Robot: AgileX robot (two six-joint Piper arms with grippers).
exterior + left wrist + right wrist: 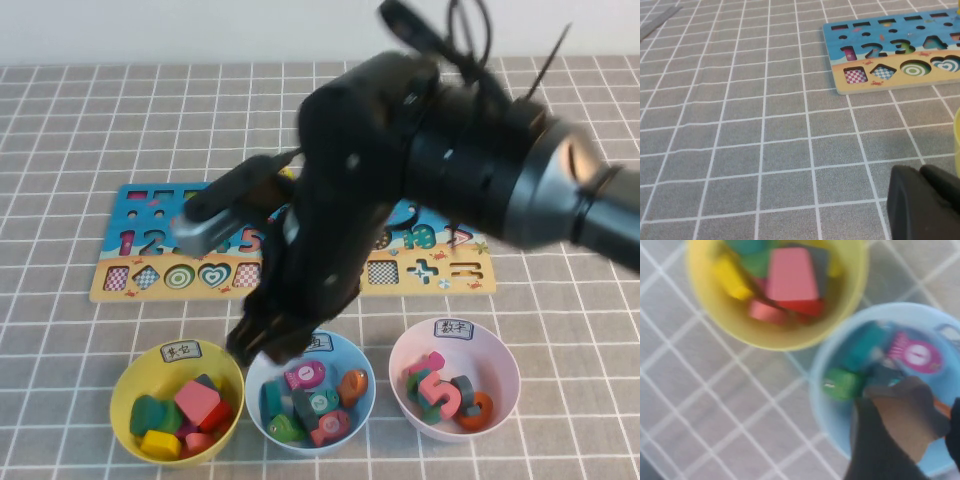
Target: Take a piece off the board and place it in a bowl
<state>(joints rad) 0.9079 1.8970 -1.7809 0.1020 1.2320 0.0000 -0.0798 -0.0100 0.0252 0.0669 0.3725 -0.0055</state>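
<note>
While the brown star piece (907, 412) sits pinched in the right gripper (905, 440), it hangs over the light blue bowl (352, 425) | yellow bowl (125, 385) just beside, full of blocks | pink bowl (505, 385) on the far side | puzzle board (470, 285) behind the bowls | left gripper (922, 205) low by the mat (765, 125), can't tell its fingers.

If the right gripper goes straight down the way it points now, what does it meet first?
Probably the light blue bowl. The right gripper hangs over that bowl's rim on the yellow bowl's side, holding a brown piece. Depth is unclear, so it may meet the rim or the blocks inside.
</note>
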